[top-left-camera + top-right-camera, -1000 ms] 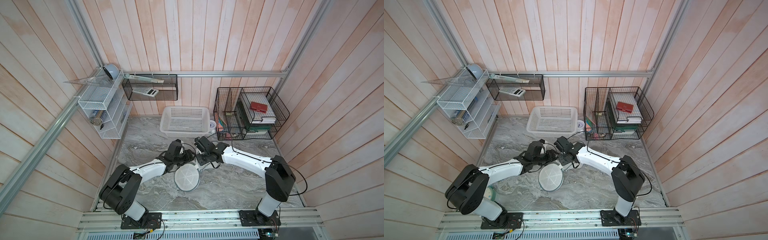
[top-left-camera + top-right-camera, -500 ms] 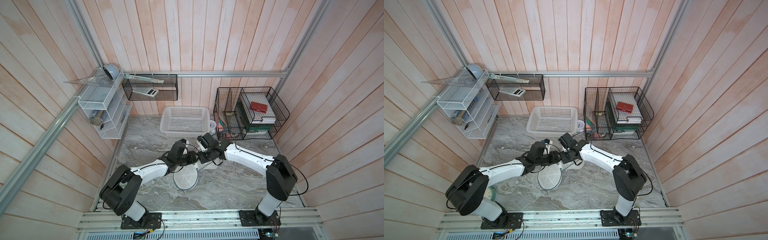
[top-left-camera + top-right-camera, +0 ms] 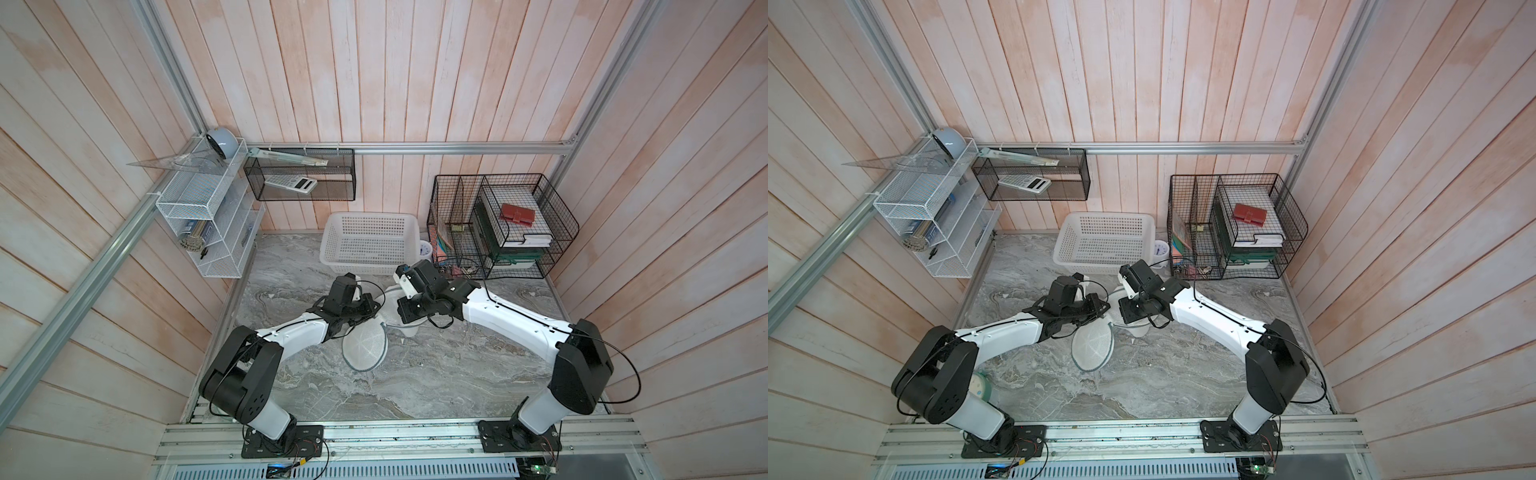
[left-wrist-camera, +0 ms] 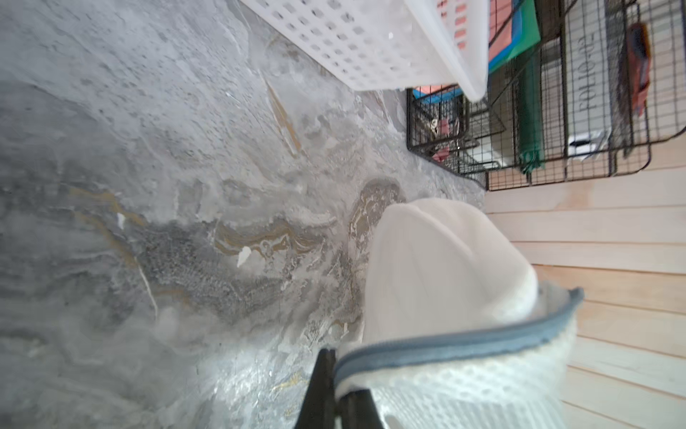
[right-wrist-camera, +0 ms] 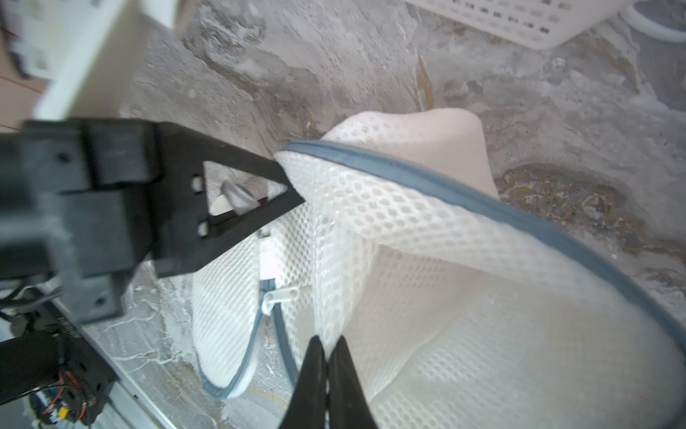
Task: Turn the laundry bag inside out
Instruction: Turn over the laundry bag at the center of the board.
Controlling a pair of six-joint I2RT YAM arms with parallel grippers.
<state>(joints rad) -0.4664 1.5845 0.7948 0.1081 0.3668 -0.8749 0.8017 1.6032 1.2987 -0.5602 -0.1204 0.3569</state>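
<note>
The laundry bag (image 3: 365, 350) is white mesh with a grey-blue trimmed rim. It sits mid-table in both top views, its round panel (image 3: 1093, 345) hanging toward the front and the rest bunched between the two grippers. My left gripper (image 4: 334, 358) is shut on the trimmed rim. In the right wrist view the left gripper (image 5: 293, 178) pinches the same rim from the side. My right gripper (image 5: 326, 343) is shut on a fold of the bag's mesh (image 5: 408, 223), next to the zipper pull (image 5: 276, 297). The bag's smooth inner lining (image 4: 445, 267) bulges out past the rim.
A white perforated basket (image 3: 370, 241) stands just behind the grippers, with a small white cup (image 3: 424, 249) beside it. A black wire rack (image 3: 498, 224) with books fills the back right corner. A white wire shelf (image 3: 208, 224) and a black mesh shelf (image 3: 299, 178) hang on the walls.
My left gripper has closed on the bag's rim. My right gripper has risen a little, and the bag's round panel now hangs tilted below the grippers.
</note>
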